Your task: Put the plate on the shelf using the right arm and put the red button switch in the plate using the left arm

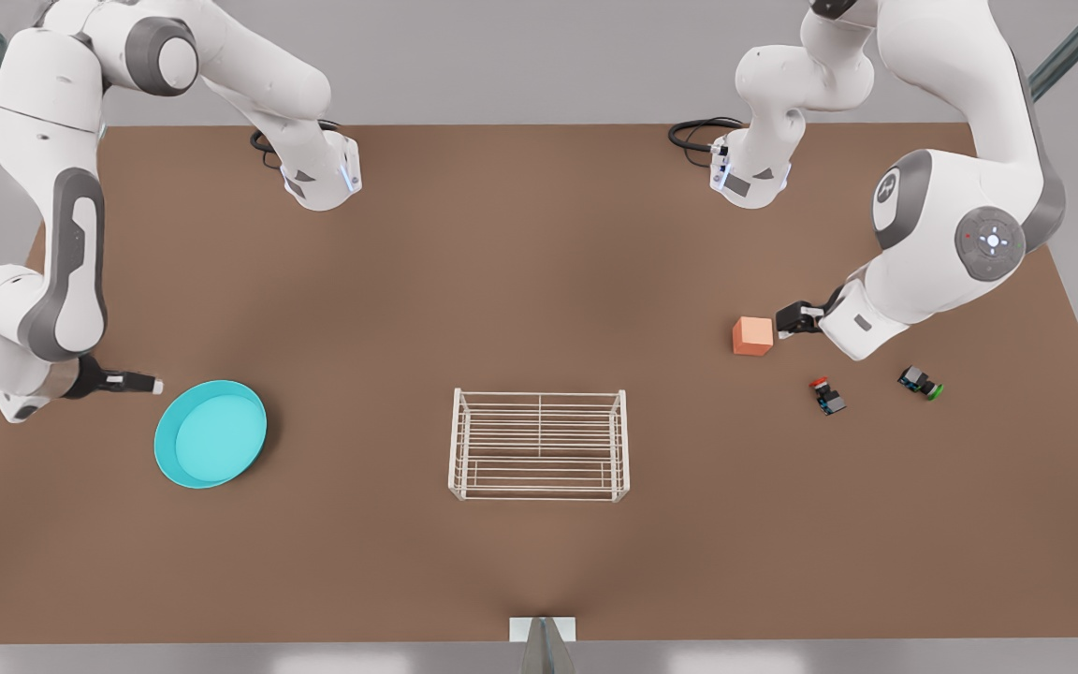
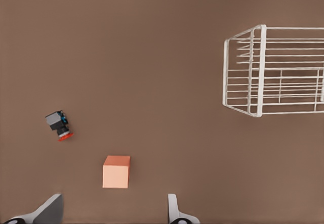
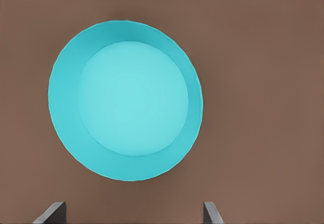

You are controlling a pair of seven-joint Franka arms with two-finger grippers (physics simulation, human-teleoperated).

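Note:
The turquoise plate lies flat on the brown table at the front view's left. My right gripper hovers just beside its rim, open and holding nothing. The white wire shelf stands in the middle of the table. At the front view's right the red button switch lies on its side. My left gripper is open next to an orange cube, a short way from the switch.
A like switch with a green cap lies to the right of the red one in the front view. Both arm bases stand at the table's far edge. A small grey mount sits at the near edge.

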